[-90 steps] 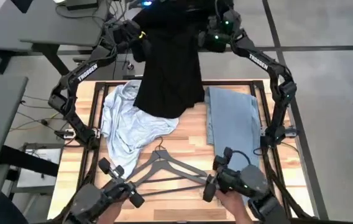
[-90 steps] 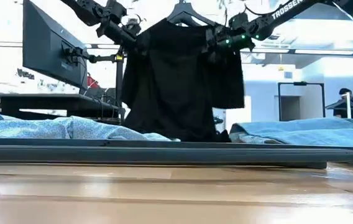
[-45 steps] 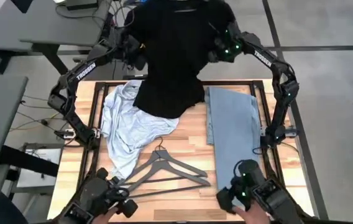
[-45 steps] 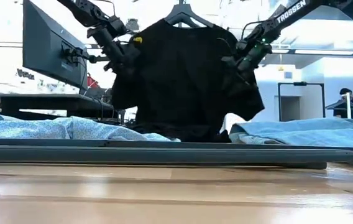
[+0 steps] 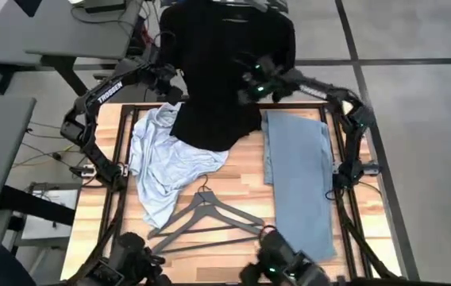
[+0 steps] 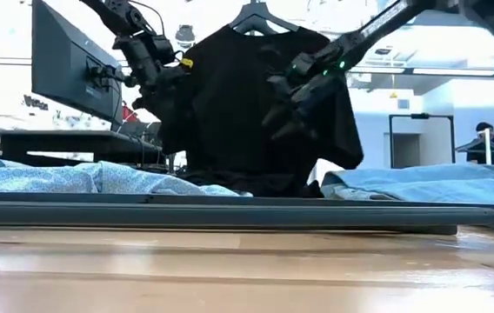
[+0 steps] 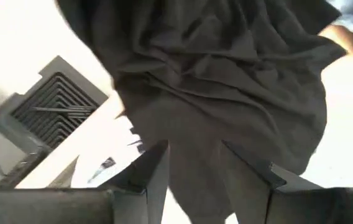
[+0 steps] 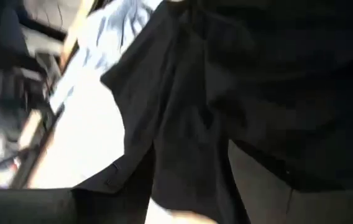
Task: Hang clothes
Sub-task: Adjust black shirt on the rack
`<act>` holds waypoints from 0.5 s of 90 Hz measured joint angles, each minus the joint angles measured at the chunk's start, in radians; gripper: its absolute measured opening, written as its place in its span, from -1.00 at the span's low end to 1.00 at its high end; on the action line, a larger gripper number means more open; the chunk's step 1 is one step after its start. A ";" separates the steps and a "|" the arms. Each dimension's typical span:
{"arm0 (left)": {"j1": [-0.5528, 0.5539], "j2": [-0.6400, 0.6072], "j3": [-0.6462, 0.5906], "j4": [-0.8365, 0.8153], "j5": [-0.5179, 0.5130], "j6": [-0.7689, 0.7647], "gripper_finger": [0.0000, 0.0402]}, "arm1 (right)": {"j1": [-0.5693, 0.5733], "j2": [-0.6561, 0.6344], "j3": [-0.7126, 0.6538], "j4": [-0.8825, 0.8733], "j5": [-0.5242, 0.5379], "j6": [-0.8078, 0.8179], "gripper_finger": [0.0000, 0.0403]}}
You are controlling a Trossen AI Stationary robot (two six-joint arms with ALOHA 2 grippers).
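Both grippers, left point(image 5: 171, 87) and right point(image 5: 251, 86), flanked the hung black t-shirt point(image 5: 221, 71), probably straightening it; we could not tell their grip.

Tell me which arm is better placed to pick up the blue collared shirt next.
Left, probably. The left gripper sits at the black t-shirt's left edge, just above the crumpled shirt; the right gripper is nearer the jeans.

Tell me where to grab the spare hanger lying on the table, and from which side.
Grip the hanger at its neck, just below the hook, coming straight down from above. It lies flat on the bare wood of the table, hook pointing toward the pale shirt, so its thin bars leave little room for fingers from the side.
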 joint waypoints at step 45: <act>-0.065 0.000 -0.005 -0.002 -0.003 -0.007 -0.39 | -0.223 0.227 0.146 0.449 0.014 0.146 -0.05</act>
